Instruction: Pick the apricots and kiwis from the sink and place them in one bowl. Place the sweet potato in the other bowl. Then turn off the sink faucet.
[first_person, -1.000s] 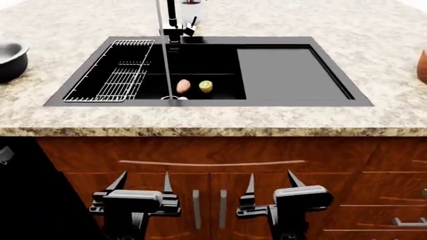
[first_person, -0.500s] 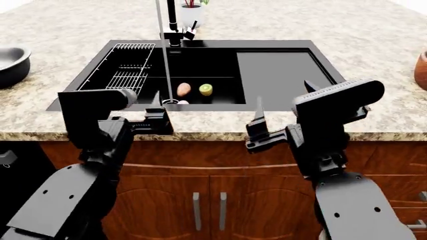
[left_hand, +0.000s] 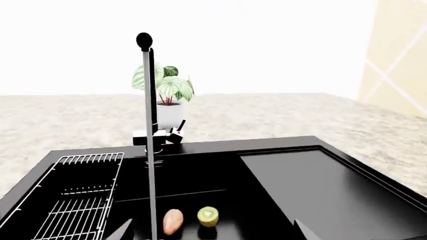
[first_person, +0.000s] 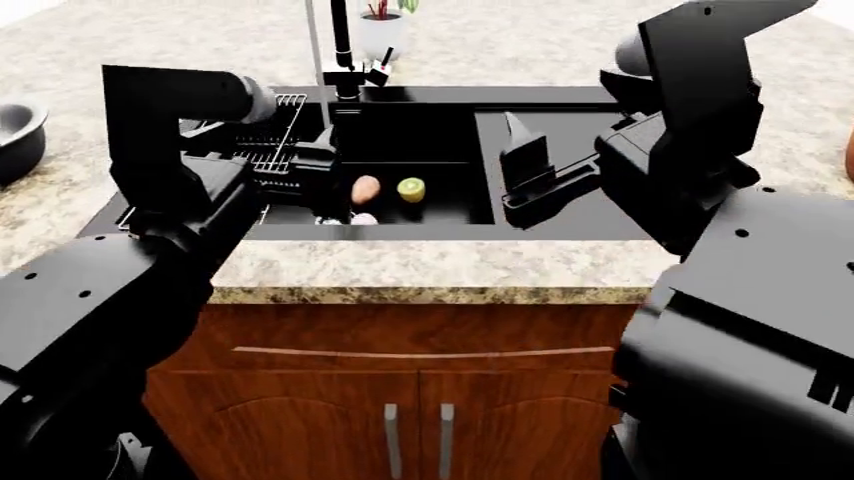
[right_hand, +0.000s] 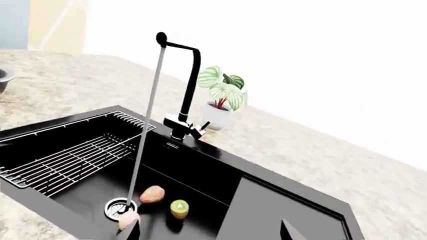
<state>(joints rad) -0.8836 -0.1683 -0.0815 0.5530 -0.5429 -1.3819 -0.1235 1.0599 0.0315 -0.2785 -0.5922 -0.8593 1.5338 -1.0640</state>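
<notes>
Sink (first_person: 561, 215): black basin set in the granite counter (first_person: 441, 270), water streaming from the faucet (right_hand: 190, 75).
Fruit: apricot (first_person: 364, 189) and kiwi (first_person: 411, 189) side by side on the basin floor, near the drain (right_hand: 120, 205).
Left gripper (first_person: 314, 165): empty, fingers spread, raised in front of the basin, away from the apricot.
Right gripper (first_person: 534, 185): empty, fingers parted, in front of the drainboard, apart from the kiwi.

Black sink (first_person: 561, 215) set in a speckled beige-grey worktop (first_person: 400, 270); pinkish-orange apricot (first_person: 364, 189) beside a yellow-green kiwi (first_person: 411, 189). Upper centre, a green-striped plant (left_hand: 165, 85) in a white pot. Reddish-brown wood cabinet (first_person: 400, 390) below.
</notes>
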